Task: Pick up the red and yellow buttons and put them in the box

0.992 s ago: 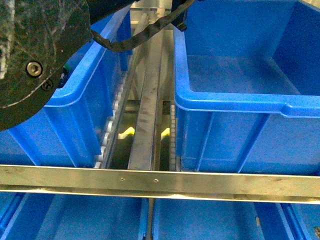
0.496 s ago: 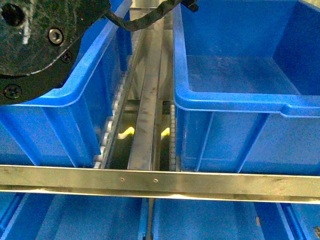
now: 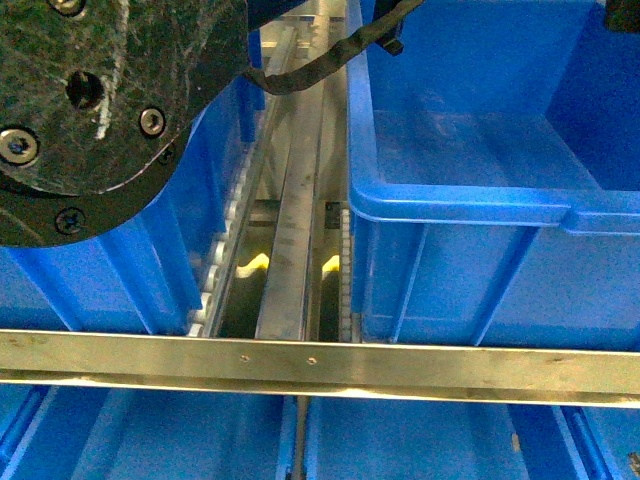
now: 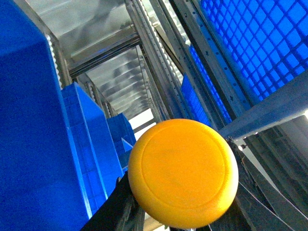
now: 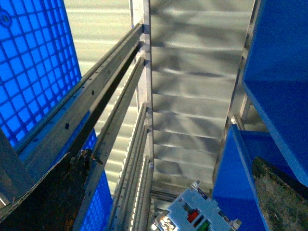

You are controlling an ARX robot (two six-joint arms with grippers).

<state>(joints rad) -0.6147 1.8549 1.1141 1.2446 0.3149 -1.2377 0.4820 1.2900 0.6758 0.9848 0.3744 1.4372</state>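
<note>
In the left wrist view the yellow button (image 4: pixel 185 173) fills the lower middle, its round cap facing the camera. My left gripper (image 4: pixel 185 197) is shut on it, with dark fingers (image 4: pixel 113 209) on either side of the cap. In the right wrist view my right gripper (image 5: pixel 185 204) is shut on the red button (image 5: pixel 195 216). Only its pale grey blocky end with small red and green marks shows; the cap is hidden. The deep blue box (image 3: pixel 460 205) stands at the right in the front view, its smooth inside bare. My left arm's black round body (image 3: pixel 100 100) hangs at the upper left.
A second blue crate (image 3: pixel 140 270) sits at the left, partly behind my left arm. A metal roller track (image 3: pixel 295 220) runs between the two crates. A steel rail (image 3: pixel 320 365) crosses the foreground, with more blue bins (image 3: pixel 400 445) below it. A black cable (image 3: pixel 320 65) hangs across the top.
In the front view my left arm's black body has swung down and to the right. It now covers more of the left crate. The crates have not moved.
</note>
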